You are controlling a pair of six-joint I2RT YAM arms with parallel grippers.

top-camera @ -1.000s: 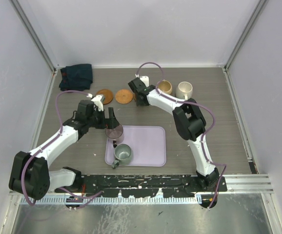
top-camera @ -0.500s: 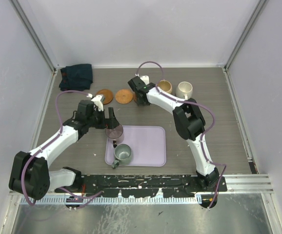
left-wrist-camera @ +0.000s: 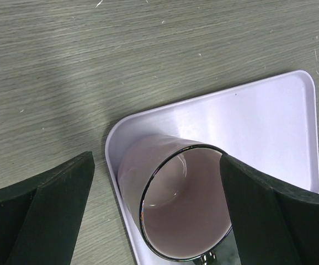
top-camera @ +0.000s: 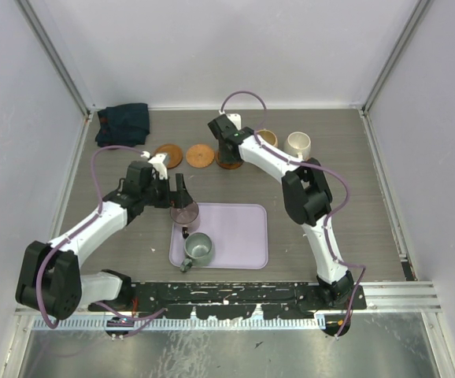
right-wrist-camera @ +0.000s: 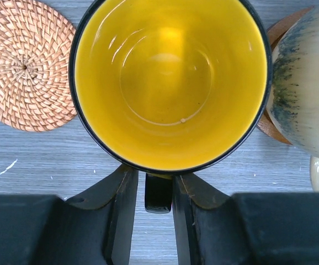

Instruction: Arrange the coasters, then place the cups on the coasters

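- Coasters sit toward the far edge of the table (top-camera: 345, 205) in the top view. An orange-brown coaster (top-camera: 168, 155) lies beside a second orange-brown coaster (top-camera: 200, 155). Next comes a dark coaster (top-camera: 229, 164), showing under the right gripper (top-camera: 228, 155). The tan cup (top-camera: 267, 140) and the cream-white cup (top-camera: 298, 144) stand further right along that edge.
- Also in the top view, the lavender tray (top-camera: 239, 236) lies toward the near edge. The grey-green cup (top-camera: 198, 248) is at its near-left corner. The mauve-pink cup (top-camera: 184, 214) is at its far-left corner, under the left gripper (top-camera: 180, 203). A dark cloth (top-camera: 123, 124) fills the table's far-left corner.
- In the left wrist view, the jaws are spread wide, one finger on each side of the upright mauve-pink cup. One finger is clear of it. The other overlaps its rim, so contact there cannot be told.
- In the right wrist view, the yellow cup (right-wrist-camera: 170, 83) stands upright with its handle between the fingers. The jaws are slightly parted, with a thin gap on one side of the handle. The second orange-brown coaster lies just beside the cup. On the other side, the tan cup rests on another dark coaster (right-wrist-camera: 281, 27).
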